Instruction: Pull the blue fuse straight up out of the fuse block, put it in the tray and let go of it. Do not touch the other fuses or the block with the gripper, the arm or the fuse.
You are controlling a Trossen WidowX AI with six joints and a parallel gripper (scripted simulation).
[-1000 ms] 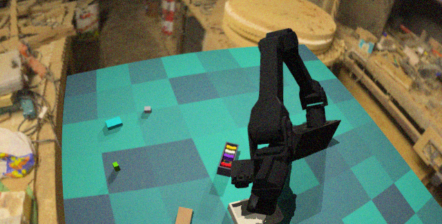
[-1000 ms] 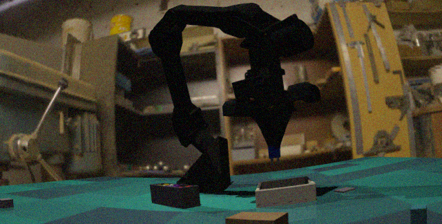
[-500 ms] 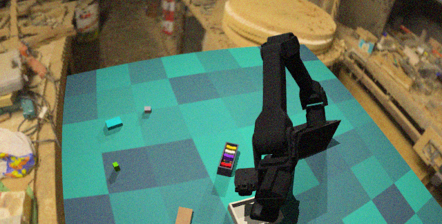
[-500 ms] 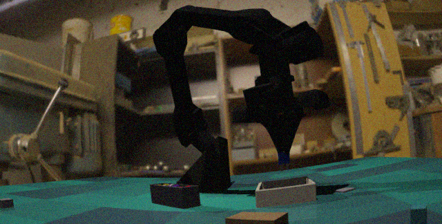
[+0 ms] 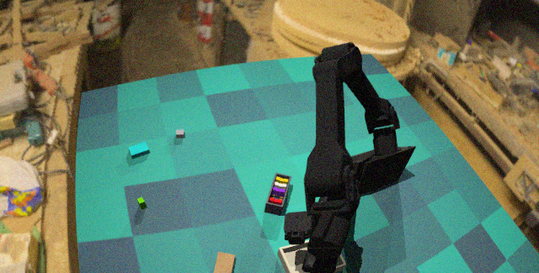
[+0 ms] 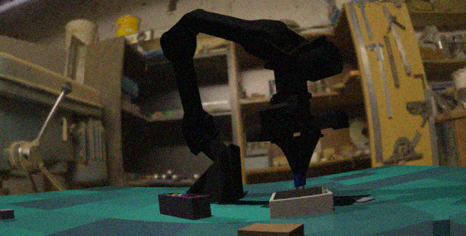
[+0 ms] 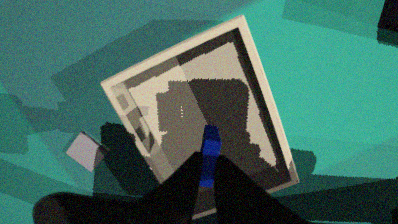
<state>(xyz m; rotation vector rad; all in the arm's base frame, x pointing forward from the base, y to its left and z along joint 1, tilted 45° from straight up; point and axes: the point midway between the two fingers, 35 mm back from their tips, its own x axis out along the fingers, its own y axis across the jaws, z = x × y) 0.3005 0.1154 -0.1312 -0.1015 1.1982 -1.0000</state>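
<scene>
Top view: the black arm bends over the pale, shallow rectangular tray (image 5: 285,253) at the near edge of the teal checkered tabletop (image 5: 202,109), hiding most of it. The dark fuse block (image 5: 278,194) with red, purple, white and yellow fuses sits just beside, apart from the arm.

Exterior view: the gripper (image 6: 299,178) points straight down, clenched on the small blue fuse (image 6: 299,180), which hangs just above the tray's rim (image 6: 301,202).

Wrist view: the blue fuse (image 7: 210,155) is pinched between the dark fingers, over the tray's floor (image 7: 200,70).
</scene>
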